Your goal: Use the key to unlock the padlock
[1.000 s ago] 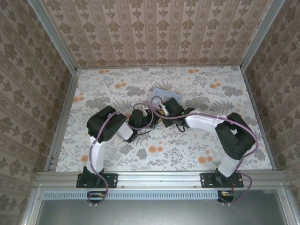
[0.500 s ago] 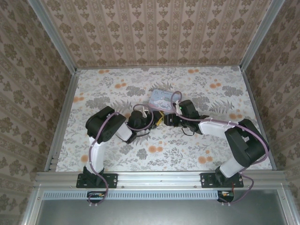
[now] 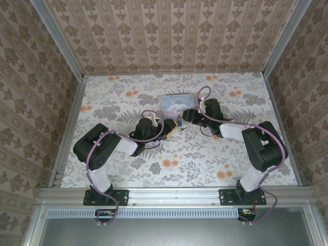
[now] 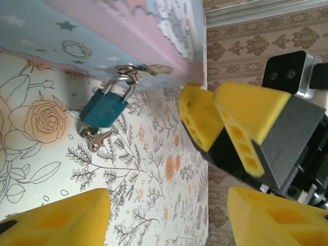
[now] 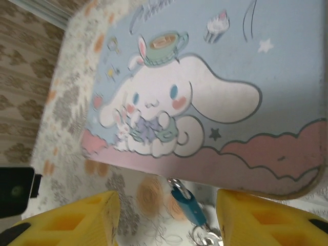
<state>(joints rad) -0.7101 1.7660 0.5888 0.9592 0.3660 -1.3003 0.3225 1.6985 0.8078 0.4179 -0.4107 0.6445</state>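
The teal-blue padlock (image 4: pixel 105 107) hangs by its silver shackle from the hasp of a pastel cartoon tin (image 4: pixel 102 31), its body lying on the floral table. The small silver key (image 4: pixel 95 138) with a ring sits at the lock's bottom end. My left gripper (image 4: pixel 166 220) is open a little short of the lock, with nothing between its yellow fingers. The right gripper (image 5: pixel 169 220) is open too, above the padlock (image 5: pixel 187 205) and the key (image 5: pixel 205 237), touching neither. From above, the padlock (image 3: pixel 180 123) lies between the left gripper (image 3: pixel 171 128) and the right gripper (image 3: pixel 188 116).
The tin (image 3: pixel 177 105) stands near the middle of the table, just behind the lock. In the left wrist view the right gripper's yellow fingers (image 4: pixel 205 123) are close on the right. Patterned walls and aluminium rails (image 3: pixel 66 133) close the table in.
Both grippers have opened. The left elbow has bowed out to the left. The right wrist has swung toward the back right, beside the tin.
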